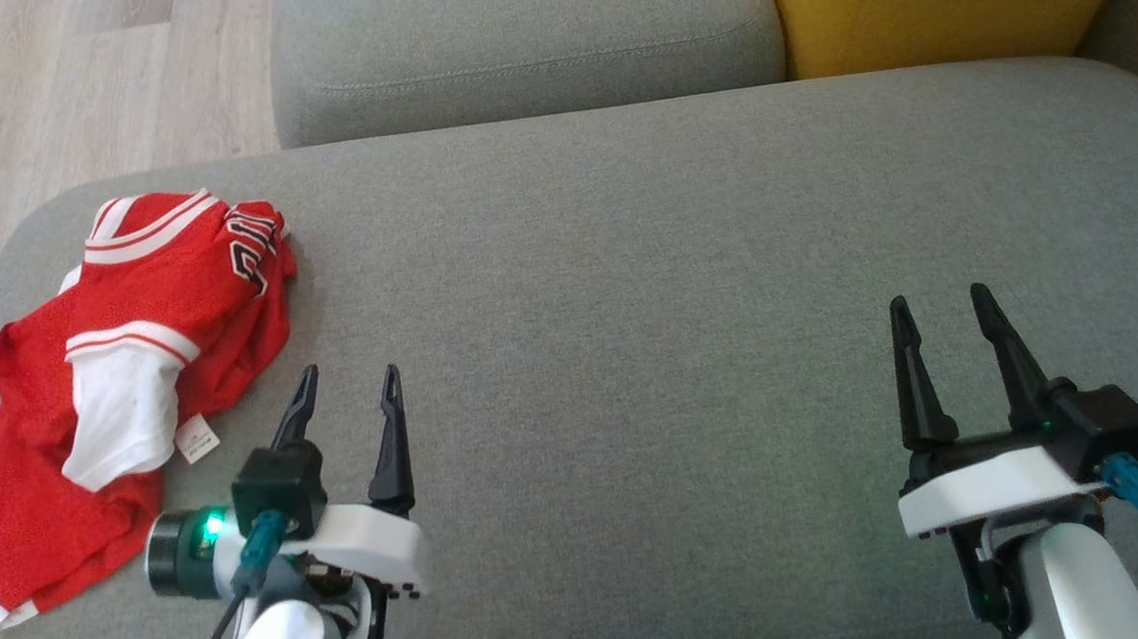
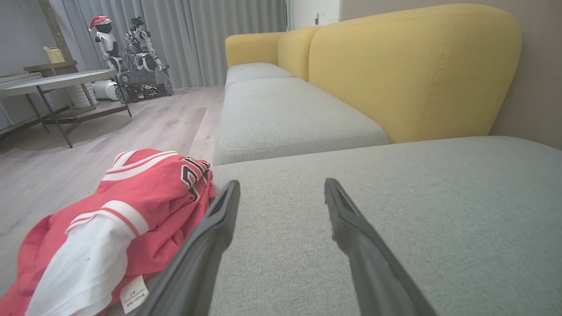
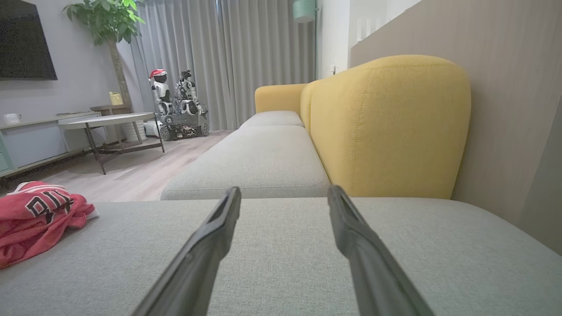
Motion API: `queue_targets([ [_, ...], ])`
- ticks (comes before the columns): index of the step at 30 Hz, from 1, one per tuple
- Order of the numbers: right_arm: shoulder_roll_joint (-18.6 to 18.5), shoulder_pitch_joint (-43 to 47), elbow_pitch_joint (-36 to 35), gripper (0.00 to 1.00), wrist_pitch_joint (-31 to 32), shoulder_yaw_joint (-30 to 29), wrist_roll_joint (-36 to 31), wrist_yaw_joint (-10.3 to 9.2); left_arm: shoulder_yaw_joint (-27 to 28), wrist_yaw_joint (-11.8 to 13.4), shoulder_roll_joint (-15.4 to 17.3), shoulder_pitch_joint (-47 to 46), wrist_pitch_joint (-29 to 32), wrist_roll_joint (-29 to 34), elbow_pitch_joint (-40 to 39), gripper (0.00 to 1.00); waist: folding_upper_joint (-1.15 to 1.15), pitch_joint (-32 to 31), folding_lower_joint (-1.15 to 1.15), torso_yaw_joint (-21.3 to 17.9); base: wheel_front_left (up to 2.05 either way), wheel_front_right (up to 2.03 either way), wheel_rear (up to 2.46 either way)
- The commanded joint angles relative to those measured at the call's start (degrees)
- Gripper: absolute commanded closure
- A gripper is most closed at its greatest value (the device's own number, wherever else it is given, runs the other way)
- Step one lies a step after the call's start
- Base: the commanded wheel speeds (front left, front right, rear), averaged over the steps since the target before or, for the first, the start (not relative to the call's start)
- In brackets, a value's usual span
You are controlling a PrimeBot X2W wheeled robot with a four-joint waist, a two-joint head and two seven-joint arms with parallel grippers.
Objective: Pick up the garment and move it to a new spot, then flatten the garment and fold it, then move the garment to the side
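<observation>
The garment (image 1: pixel 130 377) is a red jersey with white trim and a white lining, crumpled in a heap at the left end of the grey sofa seat (image 1: pixel 644 287). In the left wrist view the garment (image 2: pixel 114 224) lies just left of my fingers, a white tag showing at its near edge. My left gripper (image 1: pixel 349 379) hovers open over the cushion, just right of the heap's near corner, holding nothing. Far to the right my right gripper (image 1: pixel 943 303) is open too, over bare cushion. In the right wrist view the garment (image 3: pixel 37 217) sits far off to the left.
A second grey seat cushion (image 1: pixel 519 48) and a yellow backrest (image 1: pixel 939 6) stand behind the seat. Wooden floor (image 1: pixel 59 82) lies past the sofa's left edge. Farther off are a low table (image 2: pixel 57 83) and another robot (image 2: pixel 131 57) by the curtains.
</observation>
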Motion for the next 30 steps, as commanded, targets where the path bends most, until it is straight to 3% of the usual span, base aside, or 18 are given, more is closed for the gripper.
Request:
queue_targets([
  [1,-0.2,-2.6,-1.7,0.0,-1.1,0.9,-0.8,0.1,1.5,1.2,0.9,-3.5,-1.0,1.2,-2.3,0.0,0.0,0.0,0.0,0.1,0.0,0.0,0.0],
  [7,-0.2,-2.5,0.2,0.0,-2.1,1.5,3.3,0.11,5.5,0.5,-1.7,-1.3,-2.0,-2.2,-3.3,0.0,0.0,0.0,0.0,0.2,0.0,0.0,0.0],
  [13,-0.2,-2.6,2.5,0.0,-3.1,2.1,6.7,0.11,8.6,-4.8,-4.0,0.7,-3.0,-1.3,-1.3,0.0,0.0,-0.2,0.0,0.3,0.0,0.0,0.0],
  [18,-0.3,-2.7,3.4,0.0,-3.8,2.6,8.0,0.12,10.8,-7.6,-5.8,1.4,-3.7,0.9,-0.2,0.0,0.0,-0.3,0.0,0.1,0.0,0.0,0.0],
  [30,-0.3,-3.2,4.0,0.0,-4.9,2.9,3.3,0.12,16.1,-14.0,-10.7,2.5,-4.8,7.5,1.5,0.0,0.0,-0.3,0.0,0.0,0.0,0.0,0.0],
])
